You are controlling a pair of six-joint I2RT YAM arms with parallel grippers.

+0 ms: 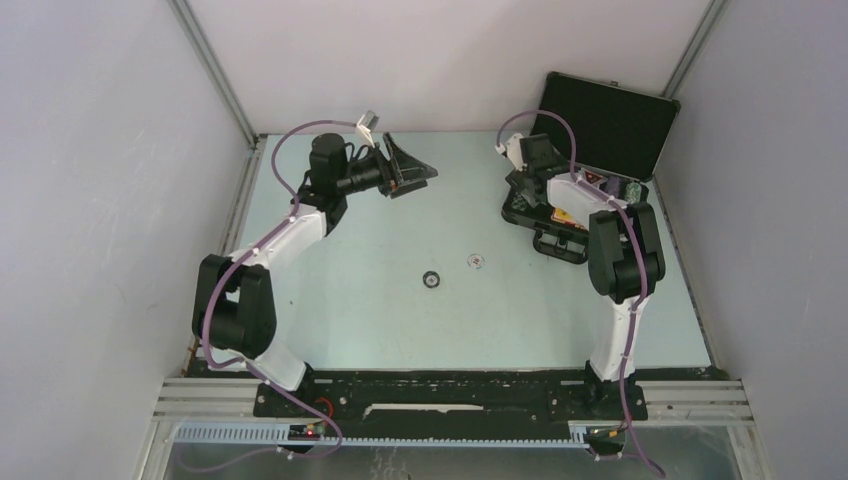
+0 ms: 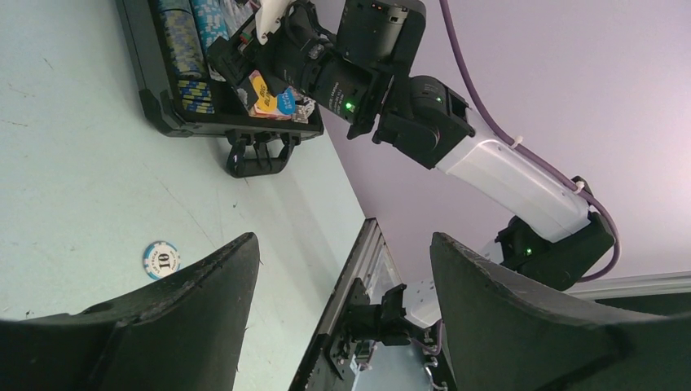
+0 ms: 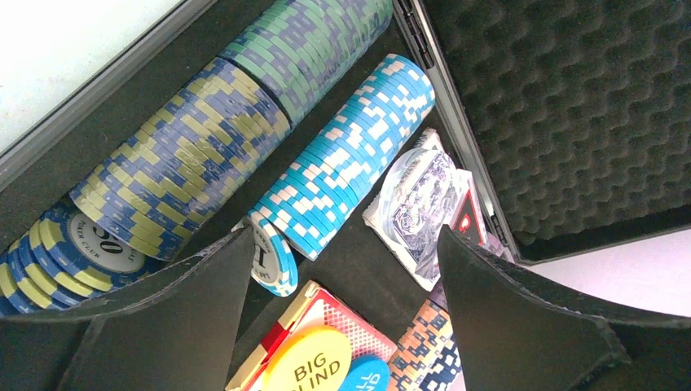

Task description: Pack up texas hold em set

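The black silver-trimmed briefcase (image 1: pixel 610 115) stands open at the back right, its handle (image 1: pixel 565 248) toward the table middle. My right gripper (image 1: pixel 522 200) hangs open and empty over its tray. In the right wrist view the right gripper (image 3: pixel 342 236) is just above rows of striped chips (image 3: pixel 342 163), two card decks (image 3: pixel 415 195), a yellow "BIG BLIND" disc (image 3: pixel 314 362), a blue disc (image 3: pixel 363 376) and a patterned chip stack (image 3: pixel 424 350). One light blue chip (image 3: pixel 273 257) leans at the row's end beside the left finger. My left gripper (image 1: pixel 412 170) is open and empty, raised at the back centre.
Two loose chips lie on the table's middle, one dark-ringed (image 1: pixel 432 279) and one pale (image 1: pixel 477 262). The left wrist view shows a blue-white "10" chip (image 2: pixel 161 259) on the table and the case handle (image 2: pixel 261 155). Walls enclose the table on three sides.
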